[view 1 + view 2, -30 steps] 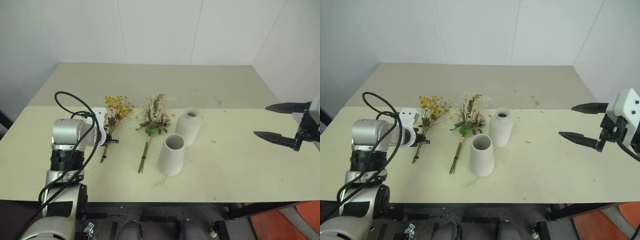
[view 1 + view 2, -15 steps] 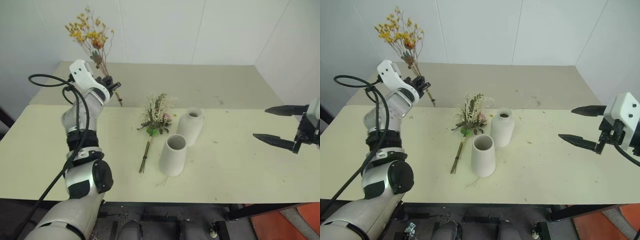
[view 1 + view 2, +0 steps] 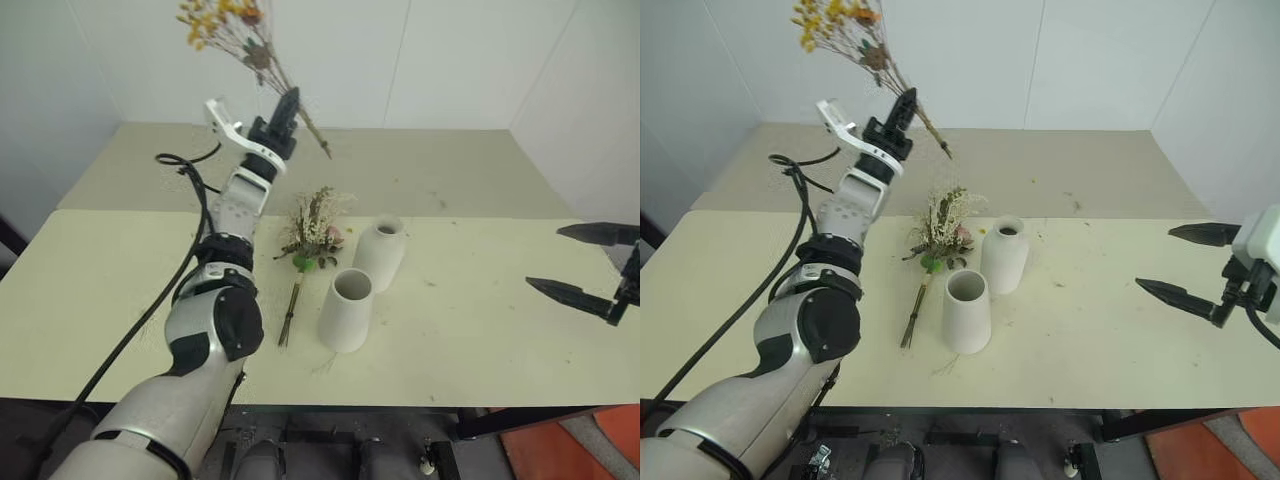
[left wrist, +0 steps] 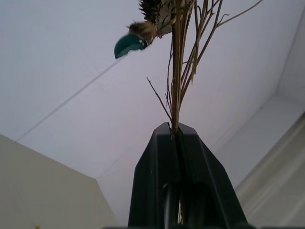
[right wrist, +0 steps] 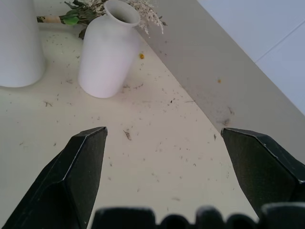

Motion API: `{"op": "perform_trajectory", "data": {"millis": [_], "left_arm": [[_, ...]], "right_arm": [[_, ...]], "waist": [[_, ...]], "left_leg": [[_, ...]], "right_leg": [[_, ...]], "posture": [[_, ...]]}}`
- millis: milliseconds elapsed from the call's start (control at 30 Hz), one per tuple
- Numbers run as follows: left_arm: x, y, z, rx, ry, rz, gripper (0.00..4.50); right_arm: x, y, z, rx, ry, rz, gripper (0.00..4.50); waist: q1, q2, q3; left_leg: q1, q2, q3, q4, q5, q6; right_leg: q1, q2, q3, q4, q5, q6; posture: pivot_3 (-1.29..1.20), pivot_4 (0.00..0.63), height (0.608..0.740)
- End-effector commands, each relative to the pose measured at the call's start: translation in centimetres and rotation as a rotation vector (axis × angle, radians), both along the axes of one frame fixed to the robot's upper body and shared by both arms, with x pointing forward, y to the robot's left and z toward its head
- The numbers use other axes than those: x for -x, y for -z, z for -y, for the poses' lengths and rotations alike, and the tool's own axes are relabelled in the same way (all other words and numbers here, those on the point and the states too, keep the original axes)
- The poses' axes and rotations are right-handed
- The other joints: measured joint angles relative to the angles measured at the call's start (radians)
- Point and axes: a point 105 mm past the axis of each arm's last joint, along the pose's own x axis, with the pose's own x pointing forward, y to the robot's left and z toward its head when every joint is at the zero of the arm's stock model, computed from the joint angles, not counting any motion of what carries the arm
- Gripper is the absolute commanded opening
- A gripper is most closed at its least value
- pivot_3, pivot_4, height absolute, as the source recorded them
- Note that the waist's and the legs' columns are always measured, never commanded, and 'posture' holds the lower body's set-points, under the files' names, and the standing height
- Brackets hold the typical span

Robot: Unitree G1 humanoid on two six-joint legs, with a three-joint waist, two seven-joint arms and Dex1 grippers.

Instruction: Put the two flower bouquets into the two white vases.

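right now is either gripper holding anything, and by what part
The left gripper is shut on the yellow-orange bouquet, pinching its thin brown stems partway along, flower heads raised high. The right gripper is open and holds nothing.

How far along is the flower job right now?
Nothing is placed yet: the cone vase and the round vase stand empty. The left gripper holds the yellow bouquet aloft. The pink bouquet lies on the table; the right gripper hangs open.
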Motion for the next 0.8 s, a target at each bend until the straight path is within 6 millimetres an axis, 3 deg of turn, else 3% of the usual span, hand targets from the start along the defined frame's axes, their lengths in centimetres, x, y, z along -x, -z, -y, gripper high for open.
{"op": "perform_trajectory", "data": {"millis": [33,167,267,433,800], "left_arm": [[1.2,-2.2,1.9,0.005,0.091,0.103,0.04],[1.7,-1.6,4.3,-0.078,0.151,0.118,0.04],[2.4,-0.9,6.1,-0.238,0.148,0.203,0.04],[3.2,0.0,7.6,-0.338,0.212,0.255,0.04],[4.1,1.9,8.7,-0.475,0.266,0.317,0.04]], "right_arm": [[1.0,-1.5,0.2,0.004,0.027,0.060,4.50],[1.5,-1.5,0.3,0.004,0.045,0.059,4.50],[2.0,-1.4,0.3,0.001,0.060,0.059,4.50],[2.3,-1.2,0.3,-0.001,0.078,0.055,4.50],[2.2,-1.1,0.5,0.006,0.099,0.059,4.50]], "waist": [[-0.004,0.000,0.000],[-0.011,0.000,0.000],[-0.011,0.000,0.000],[-0.012,0.000,0.000],[-0.011,0.000,0.000]], "left_leg": [[0.000,0.000,0.000,0.000,0.000,0.000],[0.000,0.000,0.000,0.000,0.000,0.000],[0.000,0.000,0.000,0.000,0.000,0.000],[0.000,0.000,0.000,0.000,0.000,0.000],[0.001,0.000,0.000,0.000,0.000,0.000]], "right_leg": [[0.000,0.000,0.000,0.000,0.000,0.000],[0.000,0.000,0.000,0.000,0.000,0.000],[0.000,0.000,0.000,0.000,0.000,0.000],[0.000,0.000,0.000,0.000,0.000,0.000],[0.000,0.000,0.001,0.000,0.000,0.001]], "posture": [[0.00,0.150,0.740],[0.00,0.150,0.740],[0.00,0.150,0.740],[0.00,0.150,0.740],[0.00,0.150,0.740]]}}
